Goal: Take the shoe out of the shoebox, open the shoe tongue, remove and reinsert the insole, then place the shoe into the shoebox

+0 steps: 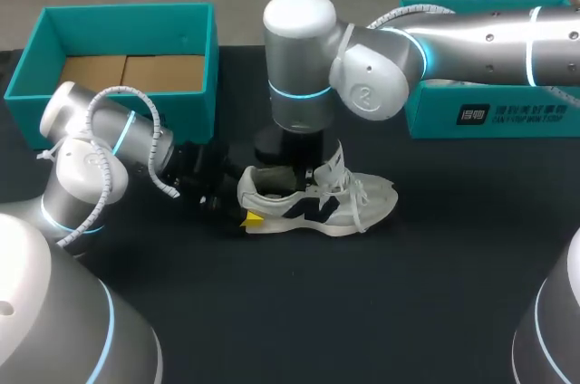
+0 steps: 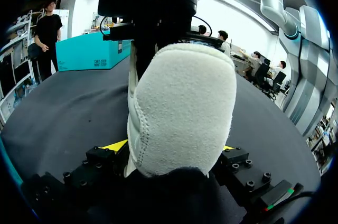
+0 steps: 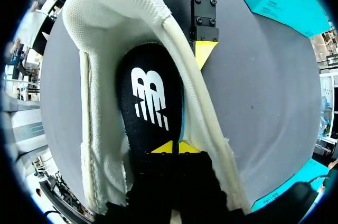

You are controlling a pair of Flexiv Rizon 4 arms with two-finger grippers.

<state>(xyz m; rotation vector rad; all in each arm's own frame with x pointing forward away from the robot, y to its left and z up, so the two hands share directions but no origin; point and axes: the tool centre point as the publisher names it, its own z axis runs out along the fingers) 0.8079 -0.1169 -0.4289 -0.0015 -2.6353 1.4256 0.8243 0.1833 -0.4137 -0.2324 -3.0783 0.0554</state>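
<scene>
The shoe [image 1: 317, 203], pale grey suede and mesh with dark side marks and white laces, stands on the table [image 1: 408, 293]. The left gripper [image 2: 173, 147] clamps its heel from both sides. The right gripper [image 3: 174, 147], inside the shoe, pinches the black insole [image 3: 150, 97]. Behind the left gripper, the teal shoebox [image 1: 127, 11] holds cardboard [image 1: 131, 72].

Bright, even light from overhead falls on my table [image 1: 435, 312]. The shoe [image 1: 349, 207] casts only a faint, soft shadow just under its sole. Above the shoe, my right arm [image 1: 471, 40] shows pale glare along its shell. Inside the shoe the insole [image 3: 150, 97] lies in shade. Beyond the shoe's heel, the background burns white.
</scene>
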